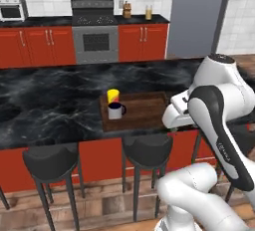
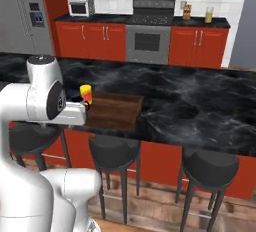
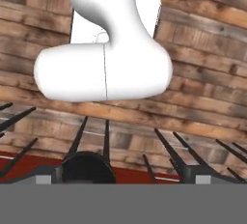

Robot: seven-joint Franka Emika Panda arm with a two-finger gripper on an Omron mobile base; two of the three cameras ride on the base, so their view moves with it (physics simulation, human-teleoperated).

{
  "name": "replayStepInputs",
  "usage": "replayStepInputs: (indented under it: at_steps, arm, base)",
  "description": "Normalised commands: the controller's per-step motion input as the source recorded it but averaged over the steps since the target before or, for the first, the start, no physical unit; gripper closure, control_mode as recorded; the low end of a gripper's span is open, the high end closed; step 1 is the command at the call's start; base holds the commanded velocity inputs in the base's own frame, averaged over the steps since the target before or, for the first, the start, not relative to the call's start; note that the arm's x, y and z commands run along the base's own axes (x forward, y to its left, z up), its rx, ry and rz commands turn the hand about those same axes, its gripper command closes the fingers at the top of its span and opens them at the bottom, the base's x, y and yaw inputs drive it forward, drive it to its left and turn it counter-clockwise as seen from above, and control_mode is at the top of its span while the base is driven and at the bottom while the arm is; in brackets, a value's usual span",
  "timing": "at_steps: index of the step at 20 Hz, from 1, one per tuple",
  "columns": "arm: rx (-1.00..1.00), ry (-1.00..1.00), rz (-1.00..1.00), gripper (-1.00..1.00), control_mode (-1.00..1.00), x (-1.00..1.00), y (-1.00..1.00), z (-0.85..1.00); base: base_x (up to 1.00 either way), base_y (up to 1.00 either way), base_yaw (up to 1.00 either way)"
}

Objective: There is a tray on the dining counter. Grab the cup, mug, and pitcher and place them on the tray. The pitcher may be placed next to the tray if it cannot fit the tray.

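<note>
Dark brown wood frames the tray [image 1: 142,111] on the black marble dining counter [image 1: 50,100], where the yellow cup [image 1: 113,95] and the grey mug [image 1: 116,110] stand side by side at its left end. Across the kitchen, the pitcher [image 1: 149,12] sits on the far worktop [image 1: 45,22] beside the stove [image 1: 94,28]. Over the wooden floor [image 3: 202,83] and a black stool [image 3: 87,167], the gripper [image 3: 120,179] hangs with its 2 fingertips [image 3: 195,175] spread wide, holding nothing.
</note>
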Motion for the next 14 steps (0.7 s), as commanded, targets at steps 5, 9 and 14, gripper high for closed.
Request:
replayStepInputs:
  at_steps: [5,9,14]
  arm:
    - [0.0,0.0,0.0,-1.0,1.0,0.0,0.0,0.0]
    - [0.0,0.0,0.0,-1.0,1.0,0.0,0.0,0.0]
    - [0.0,0.0,0.0,-1.0,1.0,0.0,0.0,0.0]
  base:
    - [-0.3,-1.0,-0.17]
    - [0.29,-1.0,-0.14]
    - [0.63,-1.0,-0.06]
